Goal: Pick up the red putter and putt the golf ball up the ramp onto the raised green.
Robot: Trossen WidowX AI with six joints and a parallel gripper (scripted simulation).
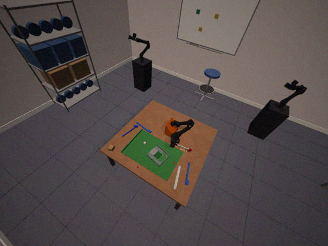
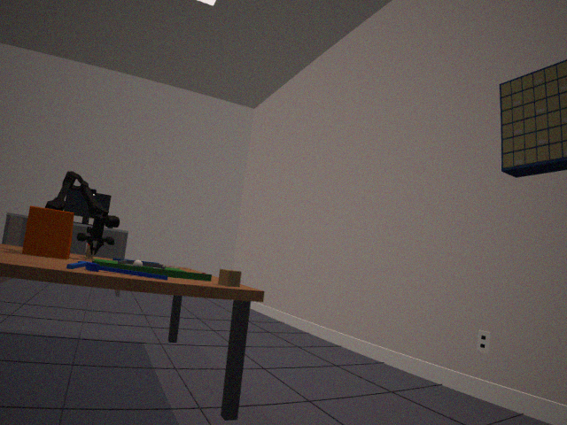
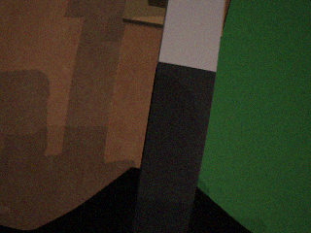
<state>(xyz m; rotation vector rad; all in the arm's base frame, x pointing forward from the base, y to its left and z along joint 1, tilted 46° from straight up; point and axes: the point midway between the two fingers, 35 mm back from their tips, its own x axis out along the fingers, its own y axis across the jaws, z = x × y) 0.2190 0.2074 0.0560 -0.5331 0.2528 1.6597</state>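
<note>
The red putter (image 1: 183, 146) (image 3: 187, 92) has a red head, a white shaft and a dark grip. Its head end lies over a small wooden stand by the green mat's edge. My gripper (image 1: 173, 145) (image 2: 93, 252) (image 3: 155, 181) points down and is shut on the dark grip, low over the table. The white golf ball (image 1: 144, 143) (image 2: 137, 263) sits on the green mat (image 1: 132, 148) (image 3: 262, 112), away from the gripper. The grey-walled ramp (image 1: 168, 155) with the raised green (image 1: 158, 154) stands mid-mat. The putter's head is out of the wrist view.
An orange block (image 1: 170, 129) (image 2: 48, 232) stands beside the arm. Blue clubs (image 1: 130, 130) (image 1: 187, 173) and a blue bar (image 1: 143, 127) lie beyond the mat. A white strip (image 1: 177, 177) lies near the right edge, a wooden cube (image 1: 111, 147) (image 2: 229, 277) at the left corner.
</note>
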